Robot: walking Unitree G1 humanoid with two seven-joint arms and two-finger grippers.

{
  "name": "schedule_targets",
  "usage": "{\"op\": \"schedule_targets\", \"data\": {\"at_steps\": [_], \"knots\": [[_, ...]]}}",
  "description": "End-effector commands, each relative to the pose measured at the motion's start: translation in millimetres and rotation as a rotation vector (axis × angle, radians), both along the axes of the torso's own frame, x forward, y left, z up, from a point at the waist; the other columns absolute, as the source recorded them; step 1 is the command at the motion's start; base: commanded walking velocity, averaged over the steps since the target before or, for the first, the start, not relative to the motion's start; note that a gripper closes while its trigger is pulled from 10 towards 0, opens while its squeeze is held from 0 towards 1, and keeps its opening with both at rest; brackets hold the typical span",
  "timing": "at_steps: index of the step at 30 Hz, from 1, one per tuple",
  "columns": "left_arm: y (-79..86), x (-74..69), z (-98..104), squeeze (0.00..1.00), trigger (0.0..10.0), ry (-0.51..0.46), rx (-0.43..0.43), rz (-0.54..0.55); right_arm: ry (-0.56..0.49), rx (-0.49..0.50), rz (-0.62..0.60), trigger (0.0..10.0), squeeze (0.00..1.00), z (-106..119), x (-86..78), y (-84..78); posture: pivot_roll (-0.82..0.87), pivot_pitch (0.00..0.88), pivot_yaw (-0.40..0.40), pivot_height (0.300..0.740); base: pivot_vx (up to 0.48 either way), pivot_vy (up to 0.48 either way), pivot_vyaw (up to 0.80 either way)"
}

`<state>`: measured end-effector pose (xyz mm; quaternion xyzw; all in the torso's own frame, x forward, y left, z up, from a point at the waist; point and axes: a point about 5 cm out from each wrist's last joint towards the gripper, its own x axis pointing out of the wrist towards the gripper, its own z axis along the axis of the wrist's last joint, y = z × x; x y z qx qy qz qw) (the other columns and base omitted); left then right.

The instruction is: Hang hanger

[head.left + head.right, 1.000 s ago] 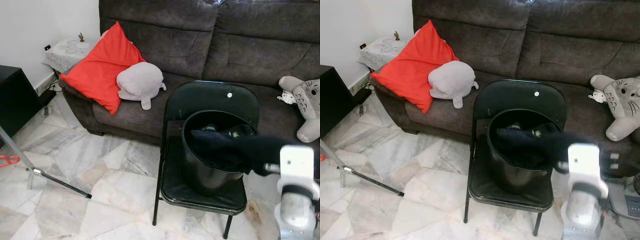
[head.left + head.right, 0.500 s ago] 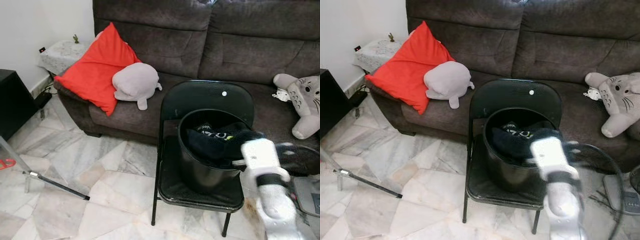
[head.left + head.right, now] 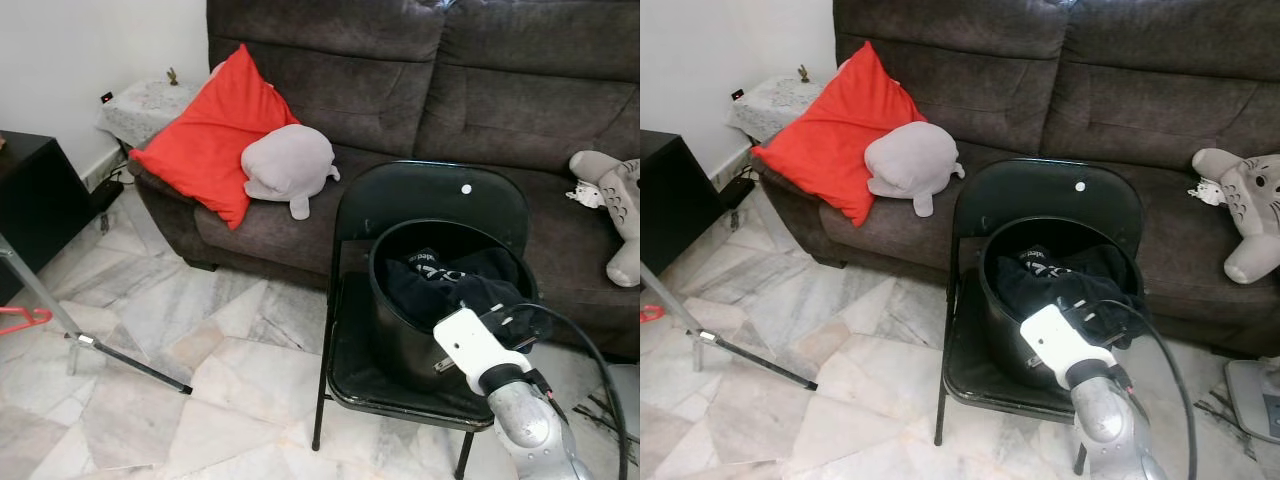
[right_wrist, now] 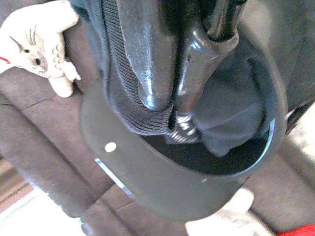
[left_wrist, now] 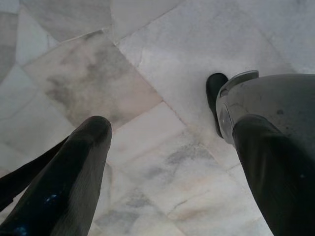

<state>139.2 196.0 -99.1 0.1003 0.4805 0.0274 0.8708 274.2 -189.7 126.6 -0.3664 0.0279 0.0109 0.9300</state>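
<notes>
A red hanger (image 3: 22,319) shows at the far left edge, beside a slanted metal stand pole (image 3: 48,300). A black bucket (image 3: 398,330) stands on a black folding chair (image 3: 430,195) and holds a dark garment (image 3: 450,283). My right gripper (image 4: 170,105) is at the bucket's near right rim, shut on a fold of the dark knit fabric (image 4: 123,73). Its white wrist (image 3: 468,345) sits in front of the bucket. My left gripper (image 5: 167,162) hangs low over the marble floor, with its fingers apart and nothing between them.
A dark brown sofa (image 3: 500,90) stands behind the chair, with a red cushion (image 3: 205,145), a grey plush (image 3: 288,165) and a grey-white plush toy (image 3: 618,200). A black cabinet (image 3: 30,210) stands at the left. A black cable (image 3: 590,360) loops from my right arm.
My right arm has come down from holding the garment stretched out over the bucket to the bucket's near rim. The garment has sunk back inside. The camera has shifted a little.
</notes>
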Motion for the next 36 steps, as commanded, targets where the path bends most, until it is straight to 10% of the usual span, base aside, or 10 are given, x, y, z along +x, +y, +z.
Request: {"op": "schedule_targets", "data": {"at_steps": [1,2,7,8,10,18,30,31,33,36], "knots": [[-48.9,-6.3,-7,0.00,10.0,0.051,-0.110,-0.084,-0.074,0.062,-0.037,2.1,0.00,11,-4.7,-1.3,-0.10,0.110,0.005,0.740,0.000,0.000,0.00],[-51.7,-5.2,-7,0.00,10.0,0.050,-0.111,-0.087,-0.082,0.075,-0.063,7.7,0.00,10,-6.8,-3.1,-0.10,0.110,0.005,0.740,0.000,0.000,0.00],[-50.2,3.5,-4,0.00,10.0,0.041,-0.107,-0.088,-0.093,0.115,-0.119,10.0,0.00,8,-16.9,-7.4,-0.11,0.115,0.006,0.740,0.000,0.000,0.00],[-47.0,7.2,-3,0.00,10.0,0.038,-0.102,-0.087,-0.093,0.118,-0.125,10.0,0.79,7,-21.0,-7.6,-0.11,0.116,0.007,0.740,0.000,0.000,0.00],[-47.8,9.1,-2,0.00,10.0,0.039,-0.101,-0.089,-0.108,0.123,-0.139,10.0,1.00,7,-25.0,-8.7,-0.11,0.119,0.008,0.740,0.000,0.000,0.00],[-63.9,15.6,0,0.00,10.0,0.038,-0.111,-0.100,-0.125,0.128,-0.210,10.0,1.00,8,-34.0,-15.7,-0.11,0.123,0.008,0.740,0.000,0.000,0.00],[-13.6,12.6,1,0.00,10.0,0.044,-0.069,-0.069,-0.093,0.049,-0.231,10.0,1.00,0,-44.8,-17.2,-0.11,0.127,0.011,0.740,0.000,0.000,0.00],[-2.5,12.5,3,0.00,10.0,0.021,-0.059,-0.042,-0.107,0.045,-0.216,10.0,0.53,2,-45.4,-15.3,-0.12,0.126,0.011,0.740,0.000,0.000,0.00],[19.9,9.9,7,0.00,10.0,-0.025,-0.054,0.025,-0.129,0.043,-0.192,10.0,0.09,5,-46.0,-12.3,-0.12,0.130,0.008,0.740,0.000,0.000,0.00],[45.7,11.5,17,0.00,10.0,-0.142,-0.065,0.075,-0.149,0.064,-0.185,10.0,0.00,7,-46.1,-10.4,-0.11,0.129,0.006,0.740,0.000,0.000,0.00]]}}
